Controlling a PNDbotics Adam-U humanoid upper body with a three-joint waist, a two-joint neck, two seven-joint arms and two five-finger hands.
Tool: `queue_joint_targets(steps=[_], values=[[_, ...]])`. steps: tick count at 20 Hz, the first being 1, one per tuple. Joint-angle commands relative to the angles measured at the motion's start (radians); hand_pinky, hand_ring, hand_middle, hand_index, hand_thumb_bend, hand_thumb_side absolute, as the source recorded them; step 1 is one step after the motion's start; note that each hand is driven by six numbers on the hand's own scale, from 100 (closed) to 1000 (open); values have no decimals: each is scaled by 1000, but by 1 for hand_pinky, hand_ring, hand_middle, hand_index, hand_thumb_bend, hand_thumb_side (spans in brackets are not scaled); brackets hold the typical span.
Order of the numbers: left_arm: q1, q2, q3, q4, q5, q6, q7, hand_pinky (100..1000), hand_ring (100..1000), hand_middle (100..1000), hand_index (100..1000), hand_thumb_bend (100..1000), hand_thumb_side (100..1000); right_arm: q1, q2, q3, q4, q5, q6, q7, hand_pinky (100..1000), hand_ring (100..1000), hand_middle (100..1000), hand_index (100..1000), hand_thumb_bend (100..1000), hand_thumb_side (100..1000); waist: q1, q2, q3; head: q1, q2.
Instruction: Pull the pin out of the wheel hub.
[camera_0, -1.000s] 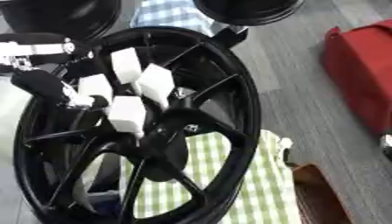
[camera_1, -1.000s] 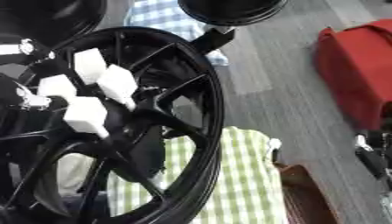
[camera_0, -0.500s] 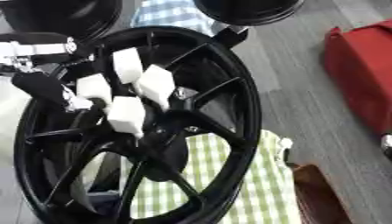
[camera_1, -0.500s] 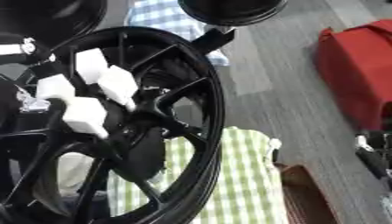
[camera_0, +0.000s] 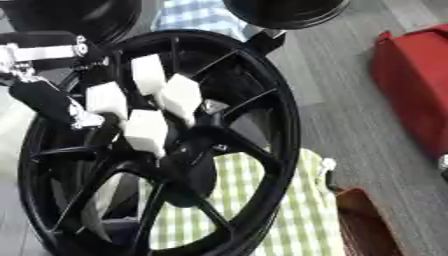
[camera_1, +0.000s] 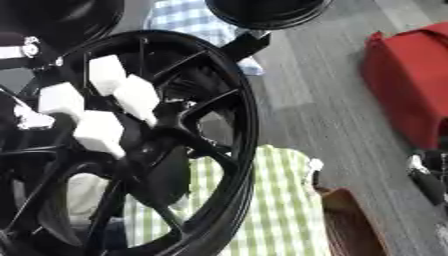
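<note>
Wheel hub of black spoked metal (camera_0: 197, 145) fills the left of the left eye view. Left robot hand (camera_0: 140, 107), black fingers at the left edge, beside a white block on the wheel; whether it pinches it, cannot tell. Pin looks rigid, small, slippery: grip its exposed head.

Right eye view: right robot hand (camera_1: 427, 175) at right edge, fingers unclear.

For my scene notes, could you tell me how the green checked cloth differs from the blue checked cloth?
The green checked cloth is green and white and lies near, showing through the black wheel's spokes. The blue checked cloth is blue and white and lies at the far side, beyond the wheel's rim, mostly hidden. Both are checked fabrics.
</note>
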Motion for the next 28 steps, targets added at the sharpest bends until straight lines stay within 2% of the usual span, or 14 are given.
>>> queue_joint_targets(steps=[1,6,10,11,12,16,21,24,25,28], values=[[17,78,98,-74,-19,-26,43,619,431,219,376,243,100,-3,-26,-5,-18,-9,-1,-8,637,638,537,691,100,517,-10,-16,5,7,-1],[111,128,260,-149,5,-18,155,617,424,204,372,239,100,1,-27,-10,-16,-11,-1,-14,637,638,537,691,100,517,-11,-17,17,13,0],[240,140,404,-166,49,8,277,616,418,198,377,205,100,4,-26,-15,-16,-15,-2,-20,637,638,537,690,100,517,-14,-14,27,11,3],[280,132,444,-163,57,17,313,615,416,200,379,100,100,5,-25,-17,-16,-17,-2,-22,637,638,537,690,100,519,-16,-13,31,9,3],[323,120,486,-159,62,25,353,615,415,195,380,181,100,7,-25,-19,-16,-19,-2,-24,637,638,536,690,100,518,-17,-12,34,7,3],[510,31,643,-115,66,58,504,613,415,197,392,127,100,15,-21,-29,-17,-28,-3,-34,637,637,536,690,100,519,-25,-7,53,-9,4],[669,-61,737,-18,51,70,593,626,445,236,449,125,100,24,-18,-37,-11,-40,-5,-45,638,637,535,690,100,517,-38,-7,68,-16,8],[722,-101,751,13,53,35,603,661,493,316,535,205,107,27,-17,-38,-5,-45,-8,-49,638,637,535,690,100,518,-44,-9,71,-14,10],[734,-111,752,19,46,18,595,683,530,370,588,236,149,27,-17,-38,-3,-45,-9,-49,638,637,535,690,100,518,-45,-9,72,-13,11],[759,-136,760,30,10,-23,567,806,736,625,791,406,297,28,-17,-38,0,-48,-11,-50,638,636,535,690,100,518,-46,-11,73,-10,11]])
